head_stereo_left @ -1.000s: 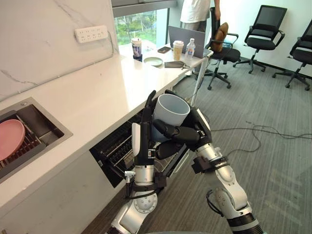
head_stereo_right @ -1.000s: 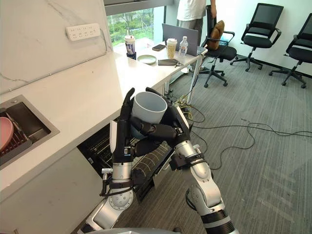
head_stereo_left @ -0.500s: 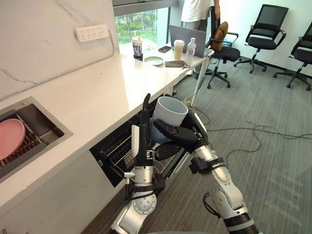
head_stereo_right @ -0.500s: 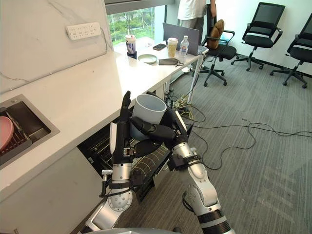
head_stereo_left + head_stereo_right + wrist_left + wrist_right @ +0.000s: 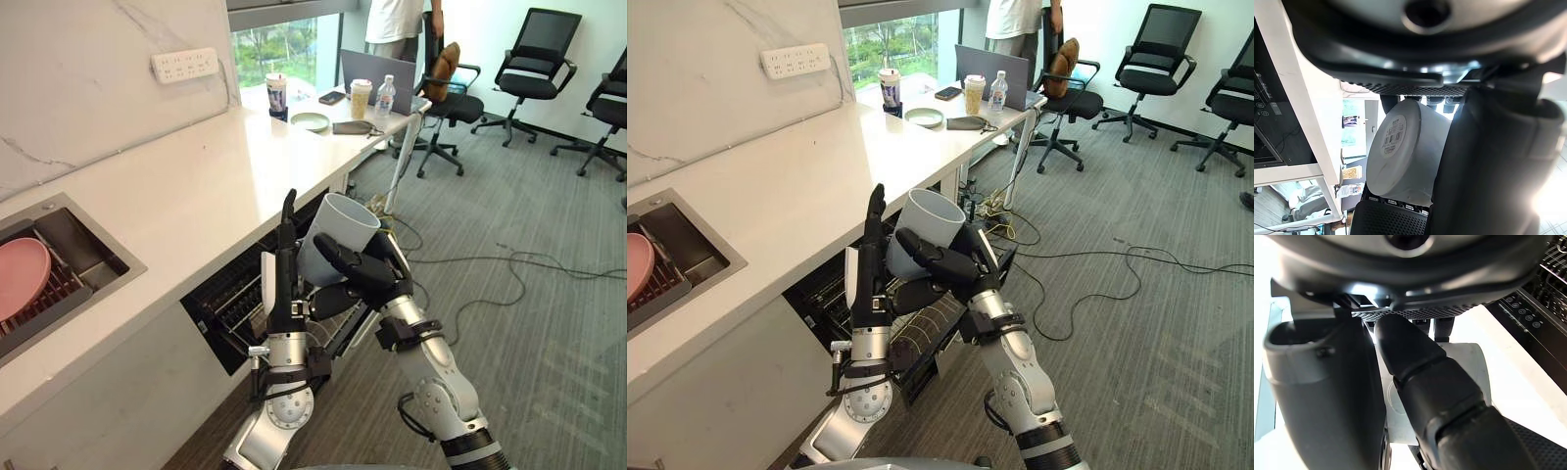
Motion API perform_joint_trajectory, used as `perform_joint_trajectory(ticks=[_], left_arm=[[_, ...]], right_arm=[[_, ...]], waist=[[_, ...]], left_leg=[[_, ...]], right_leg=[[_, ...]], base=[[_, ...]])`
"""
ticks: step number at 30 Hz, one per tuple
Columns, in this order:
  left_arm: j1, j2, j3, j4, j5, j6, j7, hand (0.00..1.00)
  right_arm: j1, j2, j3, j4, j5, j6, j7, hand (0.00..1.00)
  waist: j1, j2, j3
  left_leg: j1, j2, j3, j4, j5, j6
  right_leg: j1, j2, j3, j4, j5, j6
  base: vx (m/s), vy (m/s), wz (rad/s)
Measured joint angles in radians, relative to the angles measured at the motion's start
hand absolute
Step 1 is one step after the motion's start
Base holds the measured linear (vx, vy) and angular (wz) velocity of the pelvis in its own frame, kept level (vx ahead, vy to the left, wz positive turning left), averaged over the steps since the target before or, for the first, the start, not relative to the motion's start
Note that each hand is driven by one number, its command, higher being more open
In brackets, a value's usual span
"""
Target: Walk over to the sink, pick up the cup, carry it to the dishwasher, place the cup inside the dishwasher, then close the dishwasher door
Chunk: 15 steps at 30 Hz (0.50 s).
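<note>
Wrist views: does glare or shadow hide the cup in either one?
Left wrist view: the cup is evenly lit and easy to read, with a bright flare beside the dark left hand. Right wrist view: the countertop is washed out white, so the pale cup blends into it, and the right hand covers much of it. Left eye view: window daylight, cup plain to see.

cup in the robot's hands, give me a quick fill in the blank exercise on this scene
The hand curled round the cup is the robot's ____.
The left hand lies against the cup's side with its fingers ____.
Below them, the dishwasher is ____.
The plate in the sink is coloured ____.
Missing words: right; straight; open; pink.
</note>
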Motion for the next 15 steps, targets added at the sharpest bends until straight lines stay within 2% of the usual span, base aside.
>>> perform_joint_trajectory(ticks=[6, 15], left_arm=[[0.011, -0.007, 0.052, 0.024, -0.020, 0.000, 0.002, 1.00], [0.039, -0.008, 0.063, 0.035, -0.030, 0.007, 0.002, 1.00]], right_arm=[[0.003, 0.031, -0.021, 0.022, 0.093, -0.001, 0.004, 0.00], [0.017, 0.069, -0.068, 0.028, 0.167, -0.031, 0.010, 0.00]], waist=[[0.000, 0.000, 0.002], [-0.001, -0.001, 0.008]], left_leg=[[0.000, -0.001, -0.003, -0.002, 0.000, 0.000], [0.001, -0.002, -0.005, -0.007, 0.000, 0.001]], right_leg=[[0.001, -0.001, -0.003, 0.000, -0.001, 0.002], [0.001, -0.005, -0.006, 0.000, -0.004, 0.006]], base=[[0.00, 0.000, 0.00], [-0.01, -0.011, 0.01]])
